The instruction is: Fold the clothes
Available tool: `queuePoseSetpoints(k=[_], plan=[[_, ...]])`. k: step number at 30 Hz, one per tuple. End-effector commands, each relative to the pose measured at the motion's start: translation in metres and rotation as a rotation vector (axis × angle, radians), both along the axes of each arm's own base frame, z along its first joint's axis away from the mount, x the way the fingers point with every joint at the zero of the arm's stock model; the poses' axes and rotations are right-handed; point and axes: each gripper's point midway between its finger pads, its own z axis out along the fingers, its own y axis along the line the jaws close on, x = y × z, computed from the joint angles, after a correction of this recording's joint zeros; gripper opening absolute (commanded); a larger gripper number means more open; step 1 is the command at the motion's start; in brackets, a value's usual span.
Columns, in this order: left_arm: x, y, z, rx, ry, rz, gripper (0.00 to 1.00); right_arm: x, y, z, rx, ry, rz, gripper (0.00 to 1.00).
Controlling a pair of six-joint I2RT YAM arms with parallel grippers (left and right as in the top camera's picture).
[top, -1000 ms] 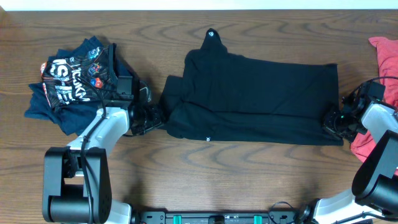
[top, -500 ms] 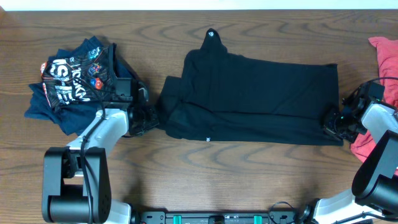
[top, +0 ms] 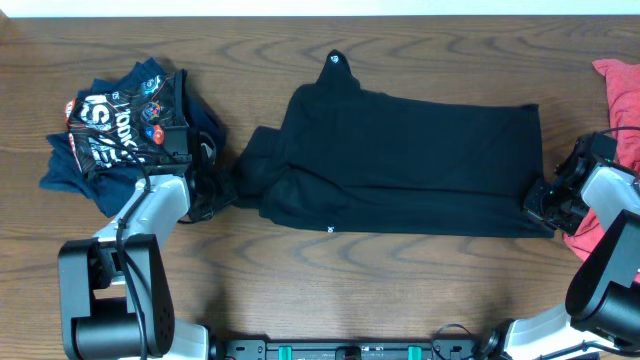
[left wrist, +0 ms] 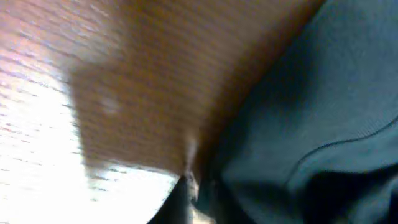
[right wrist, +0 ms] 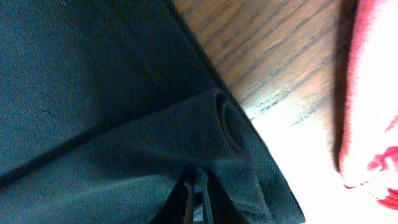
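The risk I see is an uneven pull: the right jaws are pinched together on a rolled hem of the black T-shirt (top: pixel 410 165), but the left wrist view is too blurred to tell whether the left jaws are clamped or apart. A loose left end would slip, skewing the fold or dragging the shirt toward the coral-red garment (top: pixel 622 85) at the right edge. The shirt lies across the tabletop's middle, its bunched left end just beside the left jaws, its near right corner in the right jaws.
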Motion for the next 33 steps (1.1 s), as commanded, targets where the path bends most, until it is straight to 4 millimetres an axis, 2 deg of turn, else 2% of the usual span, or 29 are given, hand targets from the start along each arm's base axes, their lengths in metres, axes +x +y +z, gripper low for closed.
queuePoseSetpoints(k=[1,3,8,11,14,19,24,29,33], plan=[[0.0,-0.013,0.006,-0.081,-0.009,-0.045,0.45,-0.006,-0.005,-0.001,-0.05,0.033,-0.008,0.07],[0.0,-0.018,0.016,-0.109,-0.022,-0.053,0.52,-0.006,-0.006,-0.001,-0.05,0.032,-0.008,0.08],[0.005,-0.019,0.054,-0.1,-0.124,-0.063,0.54,-0.006,-0.006,-0.001,-0.05,0.032,-0.008,0.15],[0.006,-0.032,0.079,-0.102,-0.206,-0.106,0.54,-0.006,-0.005,-0.001,-0.049,0.032,-0.008,0.15],[0.003,-0.053,0.09,-0.107,-0.239,-0.176,0.54,-0.006,-0.006,-0.001,-0.05,0.032,-0.008,0.15],[-0.014,-0.103,0.082,-0.125,-0.203,-0.339,0.54,-0.005,-0.006,-0.001,-0.051,0.029,-0.008,0.15],[-0.04,-0.149,0.06,-0.129,-0.131,-0.516,0.56,-0.005,-0.006,-0.001,-0.051,0.028,-0.008,0.18],[-0.06,-0.182,0.042,-0.13,-0.082,-0.636,0.59,-0.004,-0.004,-0.001,-0.038,0.022,-0.008,0.22],[-0.066,-0.204,0.033,-0.136,-0.094,-0.706,0.6,-0.004,-0.003,-0.001,-0.034,0.021,-0.007,0.23]])
